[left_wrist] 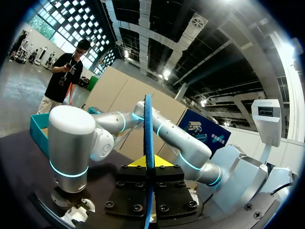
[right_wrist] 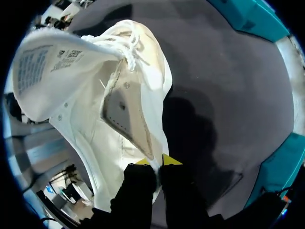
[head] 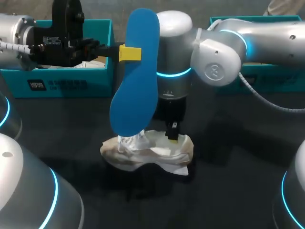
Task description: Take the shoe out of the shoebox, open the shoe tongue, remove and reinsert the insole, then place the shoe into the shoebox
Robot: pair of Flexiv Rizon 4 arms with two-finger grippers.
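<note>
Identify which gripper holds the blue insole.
The left gripper: it pinches the insole upright over the shoe, while the right gripper clamps the shoe's edge.

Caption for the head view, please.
Left gripper holds the blue insole upright over the white shoe, whose rim the right gripper grips.

From the head camera, the blue foam insole covers part of the laced front of the white low-top shoe. My right arm's grey elbow blocks much of the teal cardboard shoebox at two o'clock. My right gripper sits in shadow at the shoe's heel, tips barely showing. The left wrist camera gives me the insole edge-on only, its faces unseen. On the right wrist camera, the print on the tongue label is too small to read.
</note>
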